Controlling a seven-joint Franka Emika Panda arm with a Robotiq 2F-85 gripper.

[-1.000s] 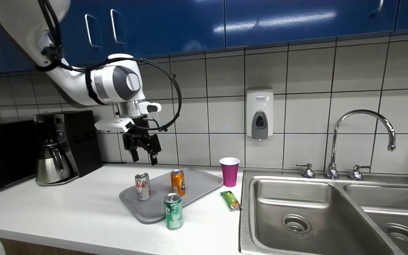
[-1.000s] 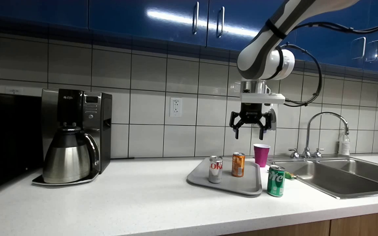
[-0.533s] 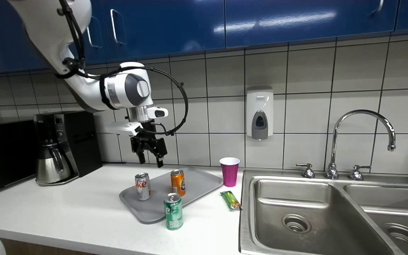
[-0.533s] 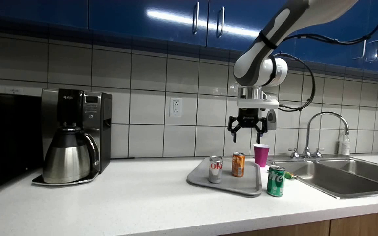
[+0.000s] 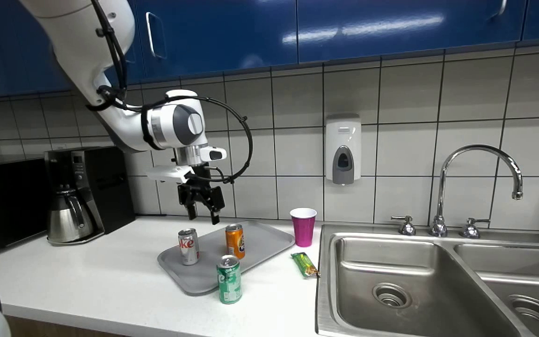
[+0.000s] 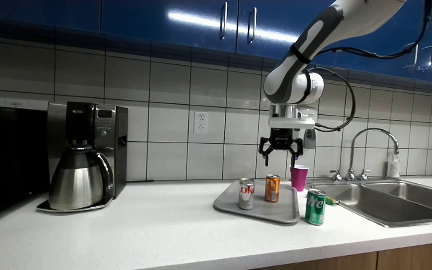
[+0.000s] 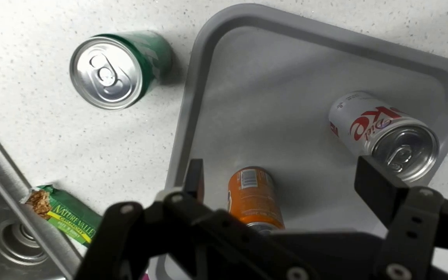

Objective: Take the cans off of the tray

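Your end effector [image 6: 279, 163] hangs in the air above the tray [image 5: 261, 241], its fingers [image 7: 377, 190] pointing down and spread wide apart; it is released and, in both exterior views, clear of the things below.

Two of your three cans stand upright on the tray, apart from each other. The silver can [image 6: 246, 195] with red lettering is on the side nearer the coffee maker [image 6: 106, 140]; the orange can [image 6: 272, 189] is nearer the sink [image 5: 391, 267] and a little closer to the tiled wall [image 6: 167, 161]. The green can [image 6: 315, 208] is already off: it stands upright on the tabletop [image 6: 144, 232], just beside the tray, and the wrist view shows you a strip of tabletop between the two.

In that same view you see the orange can framed between the fingers, its lid partly hidden by the end effector, while one finger crosses in front of the silver can.

Near the wall, between the tray and the sink, you have a pink cup [image 5: 303, 229] standing upright. A snack bar [image 5: 305, 265] in a green wrapper lies by the sink, one end at its rim. The faucet [image 5: 477, 147] rises behind the basin, and a soap dispenser [image 5: 343, 133] is mounted on the wall.
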